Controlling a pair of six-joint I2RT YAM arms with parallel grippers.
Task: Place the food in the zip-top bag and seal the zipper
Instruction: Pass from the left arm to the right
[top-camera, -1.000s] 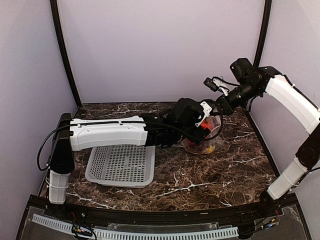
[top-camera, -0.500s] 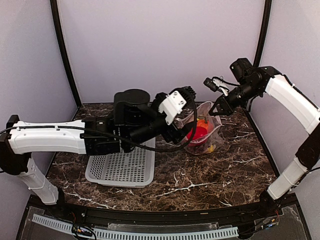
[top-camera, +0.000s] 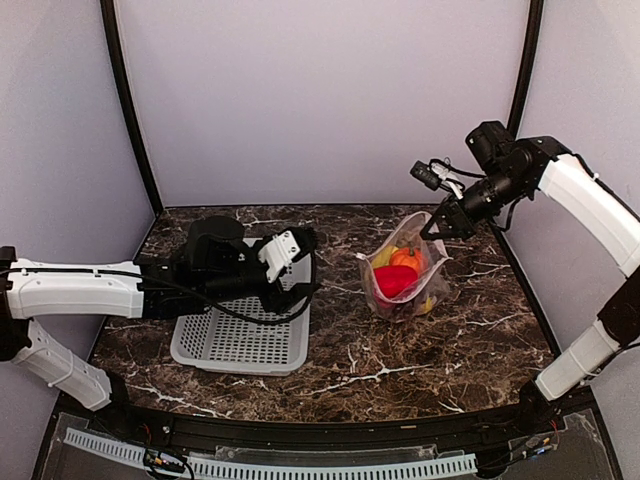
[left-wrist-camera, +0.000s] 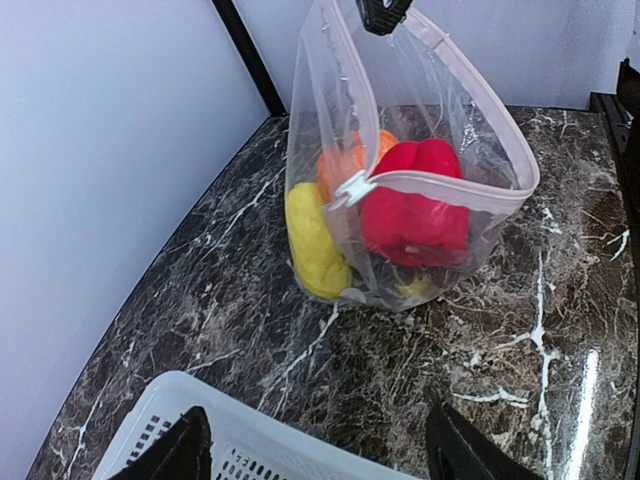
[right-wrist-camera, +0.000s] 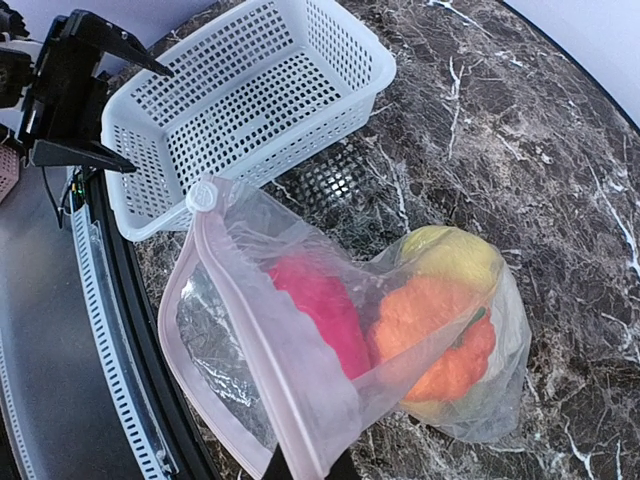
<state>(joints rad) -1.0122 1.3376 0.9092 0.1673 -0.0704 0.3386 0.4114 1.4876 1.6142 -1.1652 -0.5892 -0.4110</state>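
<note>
Pulling back from the zip-top bag, our left pincer now hangs over the white basket, released and empty. Our right pincer stays clenched on the bag's far rim, holding it upright on the tabletop. Straight ahead of the left pincer, well apart, the pink zipper gapes, white slider nearest; red pepper, orange fruit and yellow piece show inside.

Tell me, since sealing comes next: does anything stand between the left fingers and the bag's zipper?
Nothing visible does. From the left gripper, only the white basket rim below and bare marble table lie before the zip-top bag. Its zipper faces that gripper, open, while the right gripper pinches the far rim.
</note>
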